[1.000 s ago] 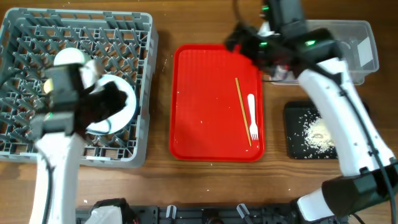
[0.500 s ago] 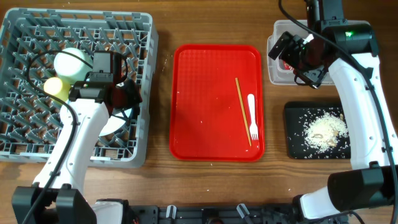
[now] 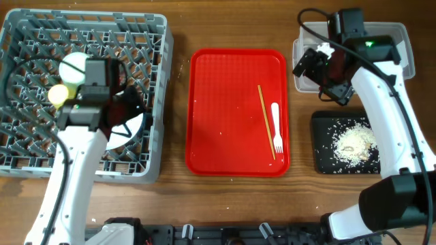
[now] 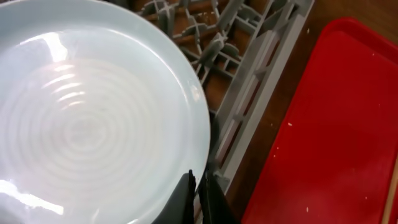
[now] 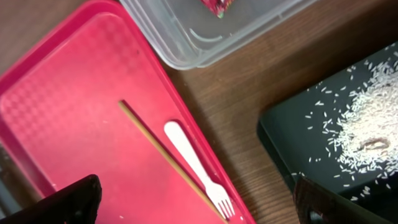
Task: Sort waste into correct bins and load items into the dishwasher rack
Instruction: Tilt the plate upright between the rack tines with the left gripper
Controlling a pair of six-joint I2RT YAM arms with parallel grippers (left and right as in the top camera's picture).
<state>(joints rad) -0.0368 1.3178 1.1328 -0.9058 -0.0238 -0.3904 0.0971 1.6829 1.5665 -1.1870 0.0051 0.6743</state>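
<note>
My left gripper (image 4: 198,198) is shut on the rim of the pale blue plate (image 4: 93,124), which stands tilted among the pegs at the right side of the dishwasher rack (image 3: 27,160). From overhead the plate (image 3: 133,129) shows partly under my left gripper (image 3: 122,109). A yellow cup (image 3: 58,95) and a pale bowl (image 3: 73,68) sit in the rack. My right gripper (image 5: 199,205) hangs open and holds nothing, near the front left corner of the clear tub (image 5: 186,43). The red wrapper (image 5: 217,5) lies in the tub, and rice (image 5: 367,124) in the black tray. A white fork (image 5: 196,165) and a chopstick (image 5: 155,146) lie on the red tray.
The red serving tray (image 3: 225,109) lies in the middle of the table between the rack and the bins. The clear tub (image 3: 398,51) is at the back right, with the black tray (image 3: 323,146) in front of it. Bare wooden tabletop (image 3: 300,197) runs along the front.
My right arm swung from the red tray's back corner to the clear tub's left end. My left gripper carried the plate in the rack, and it now stands more on edge.
</note>
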